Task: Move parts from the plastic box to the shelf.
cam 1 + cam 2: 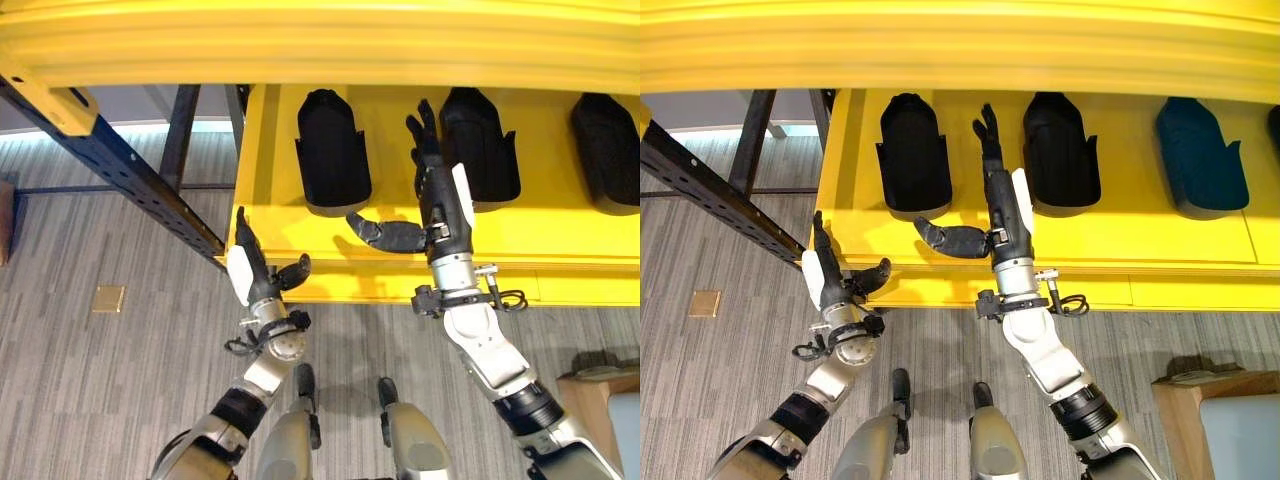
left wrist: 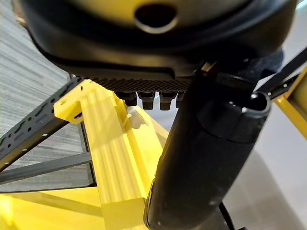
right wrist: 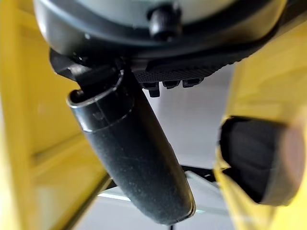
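While an upper yellow beam [image 1: 320, 40] cuts off the far shelf [image 1: 540, 225], three black parts [image 1: 333, 150] sit upright in a row, long axes running away from robot. Right hand [image 1: 432, 185] spread, fingers straight, empty, between parts; left hand [image 1: 255, 270] relaxed at shelf edge.

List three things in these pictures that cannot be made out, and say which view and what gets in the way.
1. Rightmost black part: left eye view, cut off by the picture's edge.
2. Plastic box: right eye view, cut off at the corner; contents unseen.
3. Dark part: right wrist view, blurred, on the yellow shelf.
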Robot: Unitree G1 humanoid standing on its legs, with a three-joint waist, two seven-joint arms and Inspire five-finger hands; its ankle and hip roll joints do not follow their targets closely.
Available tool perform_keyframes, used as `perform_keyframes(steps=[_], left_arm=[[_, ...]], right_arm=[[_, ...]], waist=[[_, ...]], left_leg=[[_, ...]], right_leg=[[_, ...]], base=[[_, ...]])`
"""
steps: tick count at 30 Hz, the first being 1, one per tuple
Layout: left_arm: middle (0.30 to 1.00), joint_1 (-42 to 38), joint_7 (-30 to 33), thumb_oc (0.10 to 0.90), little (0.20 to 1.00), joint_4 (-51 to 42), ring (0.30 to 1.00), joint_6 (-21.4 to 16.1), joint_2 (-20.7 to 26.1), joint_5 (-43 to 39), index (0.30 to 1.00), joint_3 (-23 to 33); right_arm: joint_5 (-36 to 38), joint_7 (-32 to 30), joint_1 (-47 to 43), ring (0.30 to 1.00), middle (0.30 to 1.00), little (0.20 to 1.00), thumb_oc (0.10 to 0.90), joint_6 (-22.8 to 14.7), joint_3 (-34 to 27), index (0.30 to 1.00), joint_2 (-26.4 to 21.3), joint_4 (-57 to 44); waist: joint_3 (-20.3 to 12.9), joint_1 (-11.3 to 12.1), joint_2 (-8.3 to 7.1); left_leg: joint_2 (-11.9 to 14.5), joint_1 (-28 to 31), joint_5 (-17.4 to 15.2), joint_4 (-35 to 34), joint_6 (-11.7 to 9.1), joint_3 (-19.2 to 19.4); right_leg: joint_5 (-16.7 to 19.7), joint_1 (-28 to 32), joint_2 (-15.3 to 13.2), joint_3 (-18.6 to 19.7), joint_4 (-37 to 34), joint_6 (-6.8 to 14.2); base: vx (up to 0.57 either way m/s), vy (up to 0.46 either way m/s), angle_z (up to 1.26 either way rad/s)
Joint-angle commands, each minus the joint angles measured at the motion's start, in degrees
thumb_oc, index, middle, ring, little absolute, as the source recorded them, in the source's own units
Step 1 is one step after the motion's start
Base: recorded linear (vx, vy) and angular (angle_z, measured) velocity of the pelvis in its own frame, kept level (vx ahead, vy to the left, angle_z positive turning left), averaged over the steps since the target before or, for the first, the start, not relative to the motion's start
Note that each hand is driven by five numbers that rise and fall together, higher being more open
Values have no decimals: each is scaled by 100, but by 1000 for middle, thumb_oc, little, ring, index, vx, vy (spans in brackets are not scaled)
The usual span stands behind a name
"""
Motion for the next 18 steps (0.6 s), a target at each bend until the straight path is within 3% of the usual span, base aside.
perform_keyframes(steps=[1,13,16,18], left_arm=[[1000,-171,-68,900,1000,-403,1000,-566,171,155,1000,191],[1000,-133,-641,900,1000,-1207,1000,-939,409,122,1000,264],[1000,-89,-937,900,1000,-1376,1000,-1287,488,-39,1000,295],[1000,-98,-1656,900,1000,-1710,1000,-1853,523,-171,1000,264]], right_arm=[[-191,-106,-465,1000,1000,1000,900,-554,-215,1000,253,-502],[-412,-487,-536,1000,1000,1000,900,-463,-254,1000,297,127],[-376,-635,-654,1000,1000,1000,900,-351,-279,1000,339,516],[-332,-718,-648,1000,1000,1000,900,-369,-360,1000,326,636]], waist=[[-484,108,-88],[-412,239,-40],[-352,296,-6],[-323,309,15]], left_leg=[[-458,343,-1204,379,396,197],[-487,235,-1161,419,396,70],[-492,184,-1142,423,388,25],[-497,124,-1140,465,394,21]], right_leg=[[267,0,381,-288,-589,-400],[223,-67,352,-445,-472,-440],[209,-114,335,-486,-434,-457],[213,-170,326,-498,-394,-468]], base=[[-27,-18,14],[-8,-6,5],[-18,-9,4],[-17,3,8]])
